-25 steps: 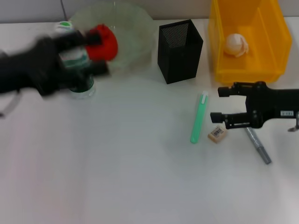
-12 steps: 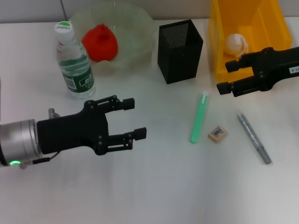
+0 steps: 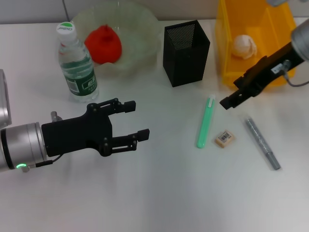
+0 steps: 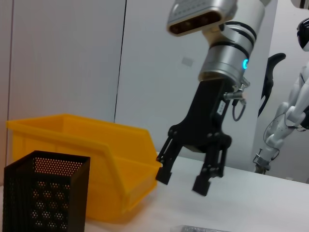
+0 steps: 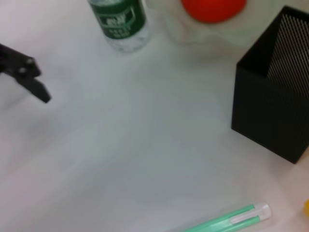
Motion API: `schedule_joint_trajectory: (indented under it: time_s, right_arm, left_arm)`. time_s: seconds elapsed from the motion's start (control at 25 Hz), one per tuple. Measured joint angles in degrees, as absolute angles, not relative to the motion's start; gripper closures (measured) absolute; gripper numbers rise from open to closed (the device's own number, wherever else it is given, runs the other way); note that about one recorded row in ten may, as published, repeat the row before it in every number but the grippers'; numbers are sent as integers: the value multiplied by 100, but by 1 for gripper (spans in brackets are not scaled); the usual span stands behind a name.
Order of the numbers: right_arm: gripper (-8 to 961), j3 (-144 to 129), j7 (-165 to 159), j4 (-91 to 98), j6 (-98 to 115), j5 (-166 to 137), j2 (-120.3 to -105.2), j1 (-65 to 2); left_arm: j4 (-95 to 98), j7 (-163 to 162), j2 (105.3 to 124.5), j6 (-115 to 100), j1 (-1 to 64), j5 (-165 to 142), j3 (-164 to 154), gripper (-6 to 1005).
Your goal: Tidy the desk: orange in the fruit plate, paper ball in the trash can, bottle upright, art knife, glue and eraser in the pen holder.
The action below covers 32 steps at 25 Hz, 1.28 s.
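Desk with three items outstanding. The right gripper (image 3: pixel 231 94), jaws spread and empty, hung just beside the upper end of the green art knife (image 3: pixel 205 122), whose long axis ran toward and away from the robot; the eraser (image 3: pixel 224 138) lay just beyond it, then the grey glue stick (image 3: pixel 262 143). The left gripper (image 3: pixel 130 121), also spread and empty, was well apart. The pen holder (image 3: pixel 186 46) appeared empty; the orange (image 3: pixel 103 44) sat in the fruit plate (image 3: pixel 143 29), the paper ball (image 3: pixel 244 46) in the trash can (image 3: pixel 227 48), the bottle (image 3: pixel 77 63) upright.
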State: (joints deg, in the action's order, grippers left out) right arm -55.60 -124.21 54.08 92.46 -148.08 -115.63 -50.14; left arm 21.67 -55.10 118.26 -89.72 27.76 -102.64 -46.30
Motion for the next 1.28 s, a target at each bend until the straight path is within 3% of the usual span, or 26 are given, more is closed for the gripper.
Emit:
schedule_joint_trajectory:
  time_s: [0.36, 0.72, 1.28]
  right_arm:
    - [126, -5930, -14217, 4626, 8748, -15321, -11645, -5724]
    - [127, -6493, -14922, 4052, 8287, -15882, -11898, -6212]
    - [126, -6831, -15119, 3410, 7898, -15869, -11954, -6420]
  left_arm:
    - [2162, -5547, 11830, -8941, 2821, -10266, -4632, 213]
    - [2164, -5558, 11830, -8875, 2848, -10265, -4632, 214]
    - [2169, -5533, 11829, -8632, 2795, -10284, -4939, 214]
